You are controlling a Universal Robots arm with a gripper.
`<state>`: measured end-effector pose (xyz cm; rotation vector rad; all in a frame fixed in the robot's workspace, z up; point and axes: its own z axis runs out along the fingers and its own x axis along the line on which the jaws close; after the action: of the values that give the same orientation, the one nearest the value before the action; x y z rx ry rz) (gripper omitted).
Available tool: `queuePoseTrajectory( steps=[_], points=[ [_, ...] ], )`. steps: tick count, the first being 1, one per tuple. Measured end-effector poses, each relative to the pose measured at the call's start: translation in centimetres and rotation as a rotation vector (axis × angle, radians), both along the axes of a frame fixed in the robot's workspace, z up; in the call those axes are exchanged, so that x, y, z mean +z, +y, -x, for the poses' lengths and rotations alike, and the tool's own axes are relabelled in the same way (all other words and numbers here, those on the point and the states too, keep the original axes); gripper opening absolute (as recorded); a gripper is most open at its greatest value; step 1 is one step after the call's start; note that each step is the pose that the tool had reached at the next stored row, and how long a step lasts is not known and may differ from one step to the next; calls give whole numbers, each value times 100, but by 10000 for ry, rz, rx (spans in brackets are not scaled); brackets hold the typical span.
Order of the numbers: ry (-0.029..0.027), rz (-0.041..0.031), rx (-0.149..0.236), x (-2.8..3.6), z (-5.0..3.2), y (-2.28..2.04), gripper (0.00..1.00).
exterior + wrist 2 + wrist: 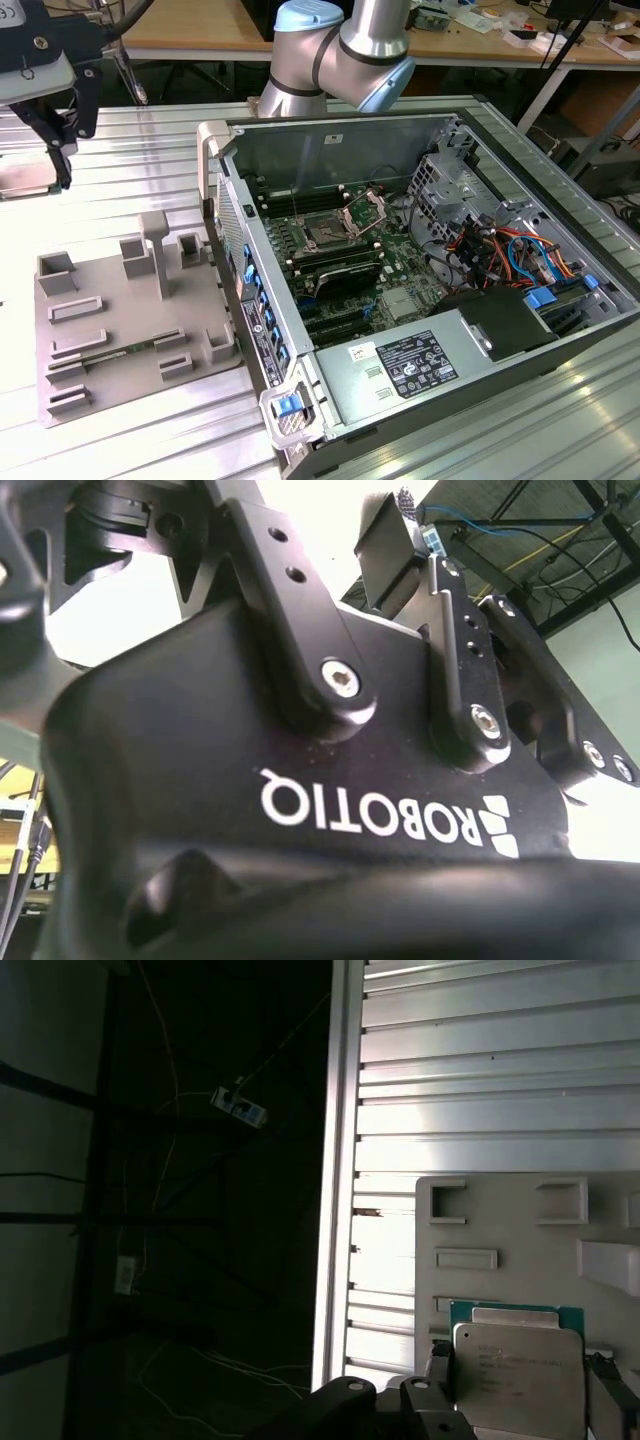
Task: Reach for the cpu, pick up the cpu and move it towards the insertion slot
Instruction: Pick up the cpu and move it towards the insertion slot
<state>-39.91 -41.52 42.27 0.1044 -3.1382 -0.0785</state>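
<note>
Pincer (522,1365) looks clenched on the cpu (520,1385), with a finger on each of two opposite edges in the first wrist view. You have the chip hanging above the grey tray (500,1220), well apart from the insertion slot (325,233) inside the open computer case (330,145). My read is that it's light and rigid, with a slick lid and a fragile underside, so edge grip only and stay off the faces. It sits flat, lid toward the wrist. It's near-square, so no real long axis.

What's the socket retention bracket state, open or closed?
Open. In the exterior view the bracket stands tilted up beside the insertion slot, whose dark centre is uncovered.
</note>
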Motion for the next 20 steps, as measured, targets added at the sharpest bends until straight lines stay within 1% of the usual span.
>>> queuePoseTrajectory(
  steps=[20],
  points=[
    [0,0,0,0,-119,0,55]
  ],
)
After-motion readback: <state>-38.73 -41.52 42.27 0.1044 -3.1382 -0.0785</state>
